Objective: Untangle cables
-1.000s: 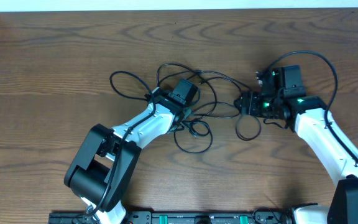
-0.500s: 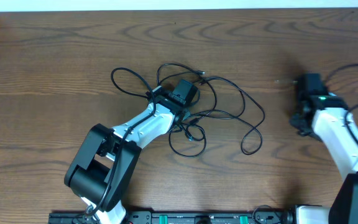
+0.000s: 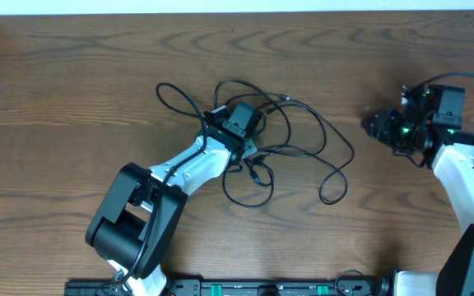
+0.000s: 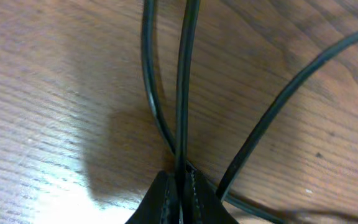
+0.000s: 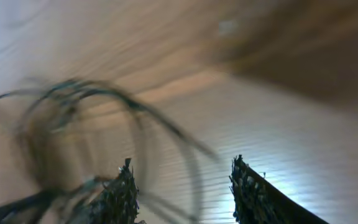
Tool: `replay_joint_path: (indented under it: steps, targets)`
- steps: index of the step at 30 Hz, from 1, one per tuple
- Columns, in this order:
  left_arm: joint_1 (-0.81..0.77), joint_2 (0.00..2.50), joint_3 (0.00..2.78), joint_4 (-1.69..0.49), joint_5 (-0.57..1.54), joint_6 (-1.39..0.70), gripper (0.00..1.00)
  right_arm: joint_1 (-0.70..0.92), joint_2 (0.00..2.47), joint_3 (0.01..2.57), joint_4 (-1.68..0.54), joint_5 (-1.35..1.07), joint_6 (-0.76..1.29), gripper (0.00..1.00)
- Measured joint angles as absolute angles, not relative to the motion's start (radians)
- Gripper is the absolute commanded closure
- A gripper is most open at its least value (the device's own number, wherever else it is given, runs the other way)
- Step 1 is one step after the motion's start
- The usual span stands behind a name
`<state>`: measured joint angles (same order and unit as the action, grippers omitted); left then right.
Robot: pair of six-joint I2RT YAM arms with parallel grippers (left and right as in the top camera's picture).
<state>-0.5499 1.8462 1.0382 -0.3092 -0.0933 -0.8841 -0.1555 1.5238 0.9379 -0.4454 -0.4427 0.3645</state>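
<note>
Your left arm (image 3: 189, 164) stretches from the table's (image 3: 72, 99) near edge toward its middle. The left gripper (image 4: 180, 186) is pinched tight on one black strand of the cables (image 3: 282, 150), which loop around it at the table's centre. Your right arm (image 3: 459, 177) bends in from the right edge. The right gripper (image 5: 182, 180) faces the tangle with its fingers apart and, as far as the blur shows, nothing between them.

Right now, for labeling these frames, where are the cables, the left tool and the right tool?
cables (image 4: 186, 74), left wrist view, pinched strand.
left tool (image 4: 180, 180), left wrist view, between fingertips.
right tool (image 5: 182, 165), right wrist view, between fingertips.
</note>
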Motion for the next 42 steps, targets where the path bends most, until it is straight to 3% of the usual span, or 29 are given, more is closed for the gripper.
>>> replay_joint_path:
  steps: [10,19,31,42]
  targets:
    - [-0.550,1.846,1.038,-0.305,-0.073,-0.829,0.93,0.067,1.571,0.938,-0.220,-0.533,0.590,0.54]
    - [-0.550,1.846,1.038,-0.304,-0.073,-0.829,0.92,0.265,1.803,0.937,0.083,-0.505,0.822,0.54]
    - [-0.550,1.846,1.038,-0.306,-0.082,-0.842,0.92,0.396,2.054,0.940,0.469,-0.569,1.034,0.59]
    - [-0.550,1.846,1.039,-0.306,-0.084,-0.864,0.92,0.467,2.106,0.958,0.548,-0.469,1.256,0.62]
